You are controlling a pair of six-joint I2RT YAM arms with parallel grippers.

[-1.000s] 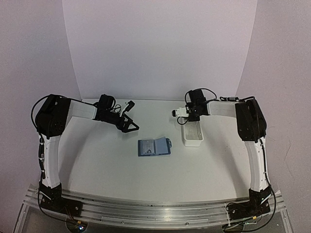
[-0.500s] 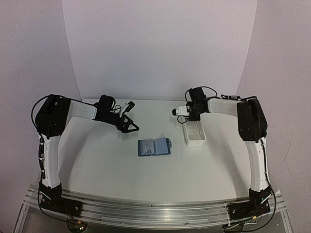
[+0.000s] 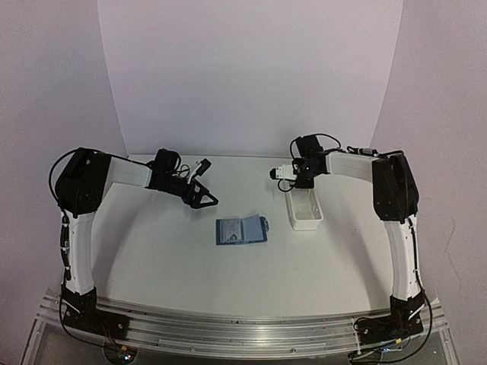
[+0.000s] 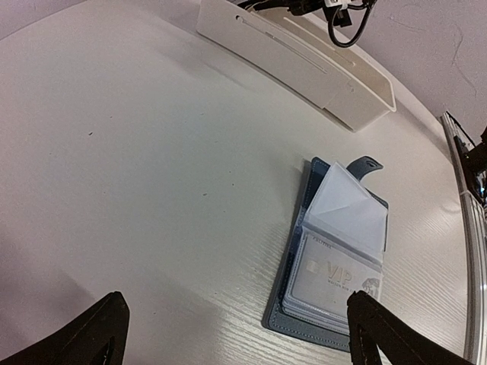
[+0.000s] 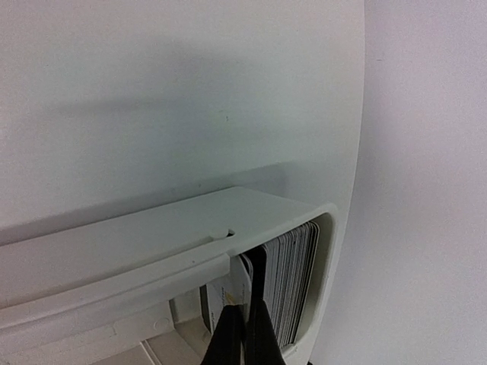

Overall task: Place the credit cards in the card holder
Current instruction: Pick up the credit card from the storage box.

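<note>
The right gripper [image 5: 245, 313] was clenched, its two black fingers pressed together and reaching down into the end of the long white tray [image 5: 114, 251], right against the stack of credit cards [image 5: 293, 274] that stood on edge there. A dark strip rose from between the tips, but whether a card was actually pinched I could not tell. In the top view that tray ran away from the arms on the right side of the table [image 3: 167, 251], with the right wrist over its far end. The left gripper [image 4: 234, 304] hung released, jaws spread wide and holding nothing, above bare table to the left. The card holder [image 4: 335, 266] lay flat ahead of it, well apart from both grippers, near the table's middle and just left of the tray's near end. It was open — blue cover down, clear sleeves fanned up, a VIP card [image 4: 335, 275] showing in the top sleeve, the clasp tab [image 4: 364, 163] pointing toward the tray.
</note>
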